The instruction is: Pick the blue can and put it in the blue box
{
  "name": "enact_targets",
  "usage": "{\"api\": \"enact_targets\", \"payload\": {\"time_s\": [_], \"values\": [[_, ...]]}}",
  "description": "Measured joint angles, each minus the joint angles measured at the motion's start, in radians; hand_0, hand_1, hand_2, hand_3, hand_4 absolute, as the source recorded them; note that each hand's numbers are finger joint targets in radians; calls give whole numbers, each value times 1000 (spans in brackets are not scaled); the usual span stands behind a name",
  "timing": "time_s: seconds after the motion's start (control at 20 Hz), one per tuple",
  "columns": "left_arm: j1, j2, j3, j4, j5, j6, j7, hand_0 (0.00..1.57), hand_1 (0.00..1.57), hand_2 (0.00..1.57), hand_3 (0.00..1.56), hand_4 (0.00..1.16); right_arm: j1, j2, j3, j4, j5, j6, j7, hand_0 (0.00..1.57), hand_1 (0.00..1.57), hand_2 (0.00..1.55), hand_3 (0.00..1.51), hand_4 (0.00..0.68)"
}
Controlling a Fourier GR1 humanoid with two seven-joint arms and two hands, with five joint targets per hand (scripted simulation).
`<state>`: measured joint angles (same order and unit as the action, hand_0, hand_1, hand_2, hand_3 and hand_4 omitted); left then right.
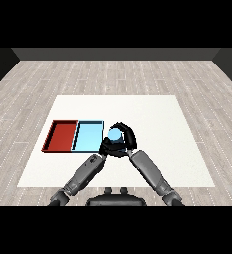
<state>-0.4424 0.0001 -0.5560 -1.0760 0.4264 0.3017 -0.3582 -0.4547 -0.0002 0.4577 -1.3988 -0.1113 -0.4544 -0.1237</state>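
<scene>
- Counter (152,114) is lying white over a pale wooden floor (113,74); two trays are sitting side by side on its left part, touching along one edge
- The red tray (51,136) is lying to the left and the light blue tray (79,138) to the right of it; both are showing bare bottoms
- The blue can (114,134) is standing upright just beside the right edge of the light blue tray, outside it; whether it is resting on the counter or hanging slightly above it I cannot tell
- The right robot hand (128,136) is curling round the can from the right and over its far side, its black fingers arching round the can's top; it is clamped on the can
- The left robot hand (106,147) is sitting low at the can's near left side, close against the right robot hand; the two black shapes are merging there, so I cannot tell whether its fingers are apart or together, nor whether it is touching the can
- Both grey forearms are coming in from the lower corners and meeting at the can in a narrow wedge
</scene>
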Motion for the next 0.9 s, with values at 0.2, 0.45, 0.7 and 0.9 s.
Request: {"api": "enact_targets", "payload": {"time_s": [0.2, 0.45, 0.7, 0.9], "values": [[-17, 2, -15, 14, 8, 48, 17, 0, 0, 103, 0, 602, -11, -2, 30, 9, -60, -34, -26, 1469, 1469, 1454, 1393, 607], [-34, 2, -34, 49, 137, 81, -45, 1571, 1571, 1571, 1471, 747, 2, -3, 27, -10, -107, -27, -62, 1459, 1459, 1442, 1395, 626], [-44, 7, -51, 76, 216, 85, -100, 1571, 1571, 1571, 1497, 955, -11, -5, 55, 18, -157, -53, -109, 1440, 1440, 1442, 1392, 618], [-50, 6, -69, 101, 246, 95, -175, 1571, 1571, 1571, 1512, 1105, -1, -6, 50, 7, -165, -48, -105, 1388, 1388, 1417, 1374, 528]]}}
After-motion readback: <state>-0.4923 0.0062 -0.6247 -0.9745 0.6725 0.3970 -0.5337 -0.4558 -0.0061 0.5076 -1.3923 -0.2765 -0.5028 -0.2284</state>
